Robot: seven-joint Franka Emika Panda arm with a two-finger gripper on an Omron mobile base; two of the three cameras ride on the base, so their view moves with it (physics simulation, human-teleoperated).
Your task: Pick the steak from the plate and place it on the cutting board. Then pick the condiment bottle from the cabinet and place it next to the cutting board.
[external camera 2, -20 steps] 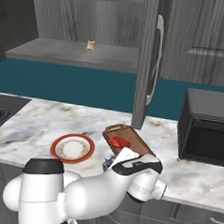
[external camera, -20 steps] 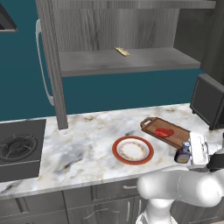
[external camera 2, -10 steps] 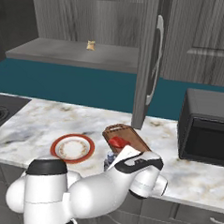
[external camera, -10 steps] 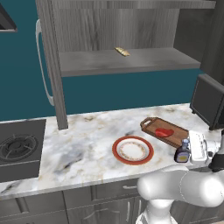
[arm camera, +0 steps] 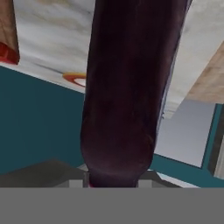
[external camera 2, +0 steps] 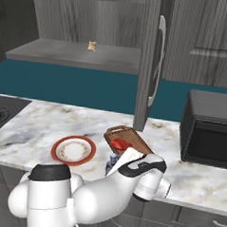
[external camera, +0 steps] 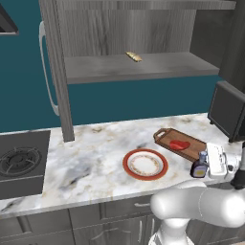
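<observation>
Now the condiment bottle (external camera: 199, 166) stands upright on the desk (external camera: 95, 158) just beside the near end of the cutting board (external camera: 184, 143), about as high as half a second ago. The steak (external camera: 180, 145) already lies on the board, the plate (external camera: 145, 164) is bare. The gripper (external camera: 210, 162) sits against the bottle; I cannot tell whether its jaws are loosening or still clamped. Likely the release stage. The label is too small to read.
</observation>
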